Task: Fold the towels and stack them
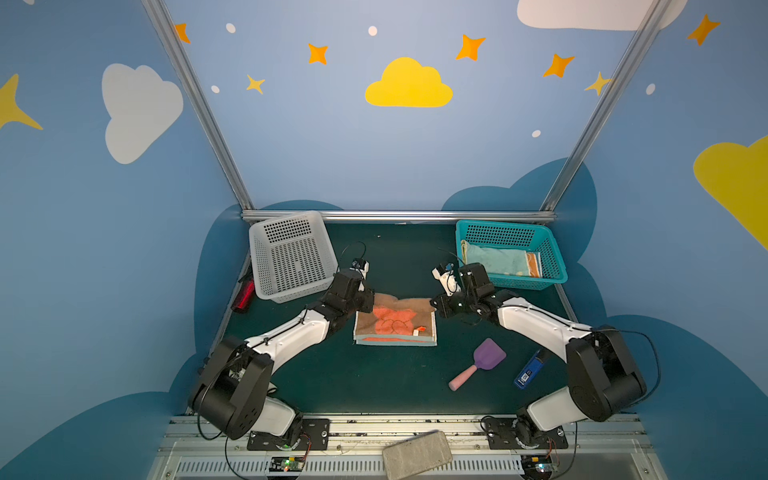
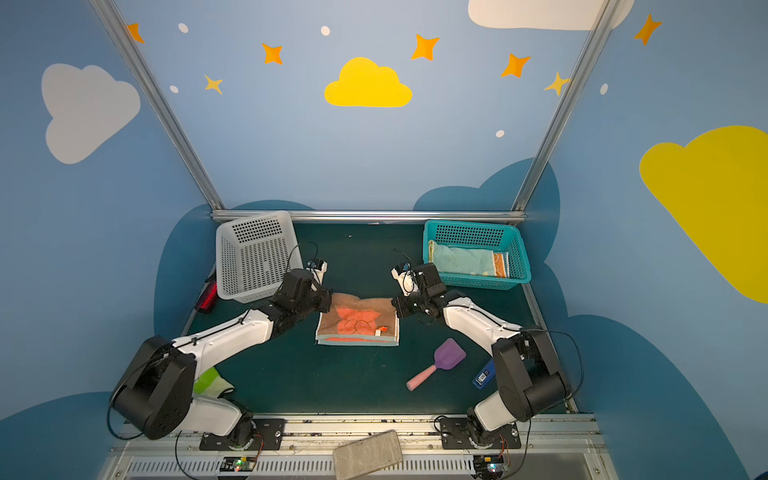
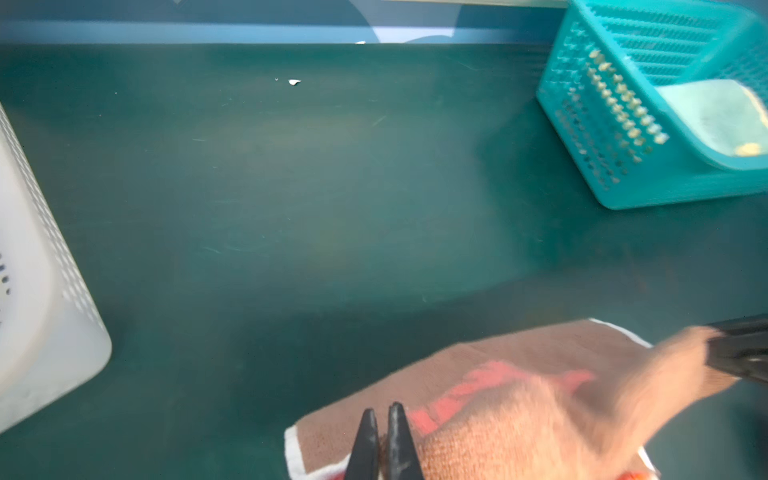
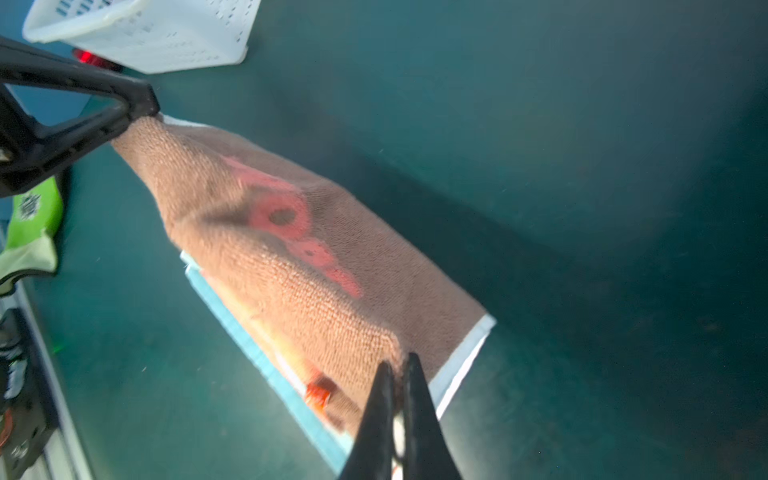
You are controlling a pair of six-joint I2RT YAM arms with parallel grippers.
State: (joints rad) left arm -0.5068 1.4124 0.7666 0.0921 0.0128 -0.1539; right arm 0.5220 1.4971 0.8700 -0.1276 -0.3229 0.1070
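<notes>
Enclosure with light blue walls (image 1: 332,137) painted with a yellow cloud (image 1: 408,85), white clouds (image 1: 137,108), orange stars (image 1: 470,47) and dark blue cloud shapes (image 1: 519,195). Aluminium posts (image 1: 197,99) mark the rear corners. The dark green table (image 1: 353,374) is evenly lit.

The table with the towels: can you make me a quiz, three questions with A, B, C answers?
1. The light blue towel lies: A on a chair; B in the teal basket; C in a bucket.
2. The head of the brush is: A purple; B green; C black.
3. The left gripper and right gripper are: A wide open; B out of sight; C shut on the brown towel.
Answers: B, it shows inside the basket's walls; A, purple above a pink handle; C, both wrist views show closed tips pinching its corners.
</notes>
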